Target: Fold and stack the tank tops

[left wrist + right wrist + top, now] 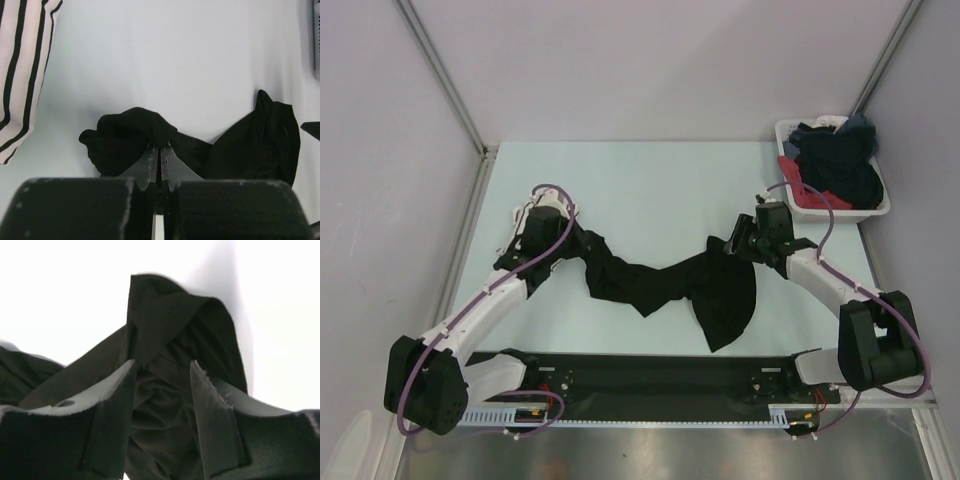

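Note:
The plain black tank top lies strung across the middle of the table between my two grippers. My left gripper is shut on its bunched left end, jaws pressed together. My right gripper is at the right end. Its fingers stand apart with bunched black fabric between and beyond them. A wide flap hangs toward the near edge. The white tank top with black stripes shows only at the upper left of the left wrist view.
A white basket with dark and red clothes stands at the back right corner, just behind the right gripper. A black strip runs along the near edge between the arm bases. Metal frame posts stand at the back corners.

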Controlling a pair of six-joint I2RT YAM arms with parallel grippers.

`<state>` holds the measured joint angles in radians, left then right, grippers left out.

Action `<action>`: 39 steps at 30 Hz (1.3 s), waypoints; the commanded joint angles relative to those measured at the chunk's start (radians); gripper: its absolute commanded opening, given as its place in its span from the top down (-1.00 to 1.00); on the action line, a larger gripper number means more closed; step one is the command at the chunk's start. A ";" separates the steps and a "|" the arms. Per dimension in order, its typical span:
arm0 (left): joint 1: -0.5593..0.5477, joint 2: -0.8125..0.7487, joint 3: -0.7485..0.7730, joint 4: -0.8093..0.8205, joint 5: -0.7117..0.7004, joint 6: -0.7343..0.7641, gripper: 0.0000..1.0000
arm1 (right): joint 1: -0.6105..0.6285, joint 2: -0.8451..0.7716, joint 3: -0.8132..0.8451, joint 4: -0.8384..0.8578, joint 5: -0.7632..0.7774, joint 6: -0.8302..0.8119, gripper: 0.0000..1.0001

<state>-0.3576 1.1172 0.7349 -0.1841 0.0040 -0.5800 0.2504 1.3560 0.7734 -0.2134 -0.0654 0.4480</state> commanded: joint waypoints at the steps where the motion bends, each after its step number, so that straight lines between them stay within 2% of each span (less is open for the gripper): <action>1: 0.005 0.007 -0.038 0.138 0.020 -0.027 0.95 | 0.022 -0.021 -0.045 0.181 0.102 0.018 -0.06; 4: 0.005 -0.028 -0.083 0.189 0.033 -0.040 0.87 | 0.030 -0.080 -0.176 0.324 0.162 0.023 -0.10; 7: 0.006 -0.072 -0.094 0.201 0.011 -0.027 0.65 | 0.035 -0.118 -0.209 0.354 0.197 0.035 -0.18; 10: 0.006 -0.109 -0.088 0.151 -0.034 -0.018 -0.23 | 0.039 -0.127 -0.212 0.361 0.214 0.040 -0.35; 11: 0.005 -0.131 -0.089 0.143 -0.044 -0.021 -0.75 | 0.043 -0.135 -0.214 0.361 0.232 0.043 -0.45; 13: 0.005 -0.157 -0.101 0.120 -0.074 -0.029 -0.99 | 0.043 -0.138 -0.212 0.356 0.240 0.047 -0.51; 19: 0.005 -0.240 -0.120 0.049 -0.199 -0.063 -0.99 | 0.053 -0.150 -0.210 0.336 0.277 0.055 -0.63; 22: 0.006 -0.293 -0.152 0.083 -0.196 -0.077 -1.00 | 0.052 -0.153 -0.206 0.329 0.289 0.057 -0.66; 23: 0.005 -0.324 -0.166 0.098 -0.182 -0.084 -1.00 | 0.052 -0.156 -0.206 0.322 0.305 0.064 -0.77; 27: 0.005 -0.391 -0.242 0.199 -0.145 -0.099 -1.00 | 0.053 -0.155 -0.192 0.295 0.323 0.077 -0.82; 31: 0.003 -0.402 -0.285 0.245 -0.093 -0.087 -1.00 | 0.052 -0.149 -0.181 0.284 0.326 0.081 -0.89; 32: 0.003 -0.399 -0.293 0.250 -0.090 -0.071 -0.99 | 0.053 -0.152 -0.178 0.278 0.329 0.075 -0.99; 39: 0.003 -0.364 -0.338 0.284 -0.150 -0.003 -1.00 | 0.052 -0.135 -0.191 0.278 0.343 0.063 -1.00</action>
<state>-0.3573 0.7418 0.4107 0.0299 -0.1253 -0.6331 0.2985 1.2236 0.5522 0.0612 0.2356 0.5163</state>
